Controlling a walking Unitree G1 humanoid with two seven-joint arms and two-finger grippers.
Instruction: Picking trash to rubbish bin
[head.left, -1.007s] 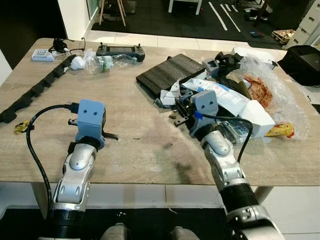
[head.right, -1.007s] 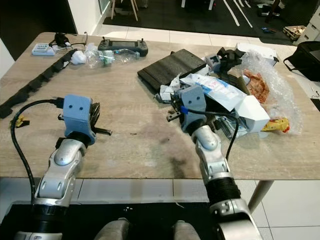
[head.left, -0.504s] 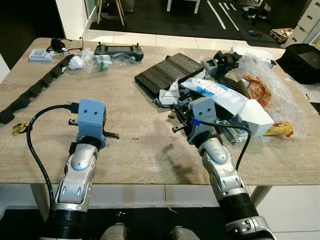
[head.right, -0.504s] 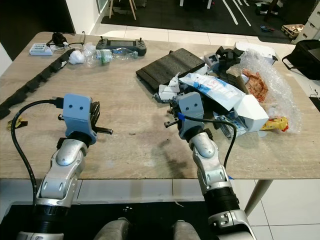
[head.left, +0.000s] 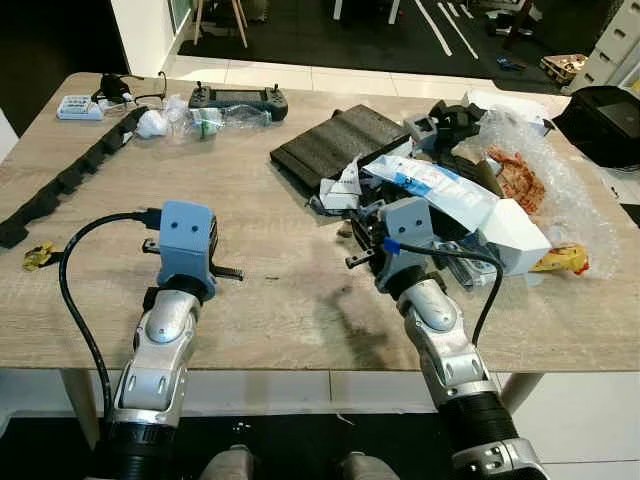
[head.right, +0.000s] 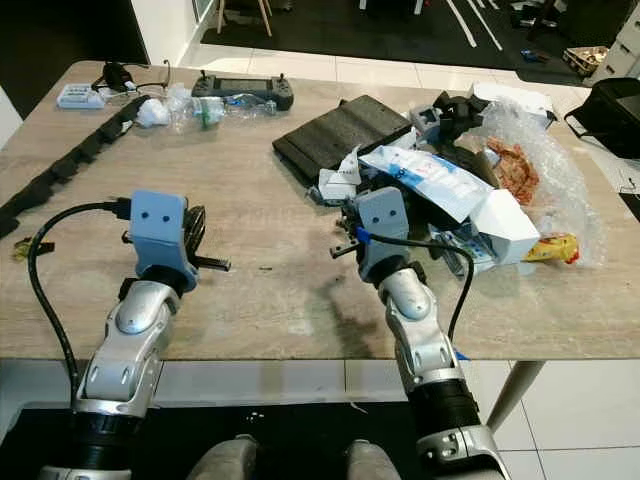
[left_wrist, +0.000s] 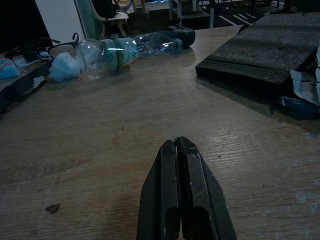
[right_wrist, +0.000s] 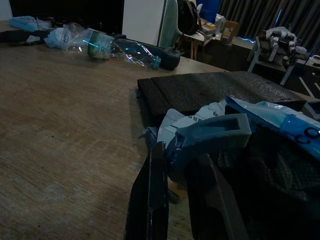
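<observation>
- The step in hand was judged to be the approach to a first piece of trash; nothing was held by either gripper, and no rubbish bin could be identified with any certainty.
- The right gripper (right_wrist: 176, 200) was recorded at the near-left edge of the trash pile (head.left: 470, 190), lifted clear of the table (head.left: 290, 300), with its fingers parted by a narrow gap and nothing between them.
- Just beyond its fingertips a grey-blue moulded piece (right_wrist: 212, 136) was noted (material uncertain, possibly foam or a pulp tray). It lay at the near-left fringe of the pile, on top of white crumpled paper (right_wrist: 175, 122).
- Its long axis was seen to run left to right across the table, roughly crosswise to the fingers, with the hollow side facing up and toward the gripper.
- The next move was judged to call for a short advance and a slightly wider opening, so that one finger would pass each side of the near edge of the piece; the cluttered neighbours could be dragged along.
- The left gripper (left_wrist: 181, 150) was recorded clenched on nothing, low over bare table well to the left of the pile.
- Other trash candidates noted: a crushed plastic bottle (head.left: 215, 120) at the far left and a dark foam slab (head.left: 335, 145) beside the pile.
</observation>
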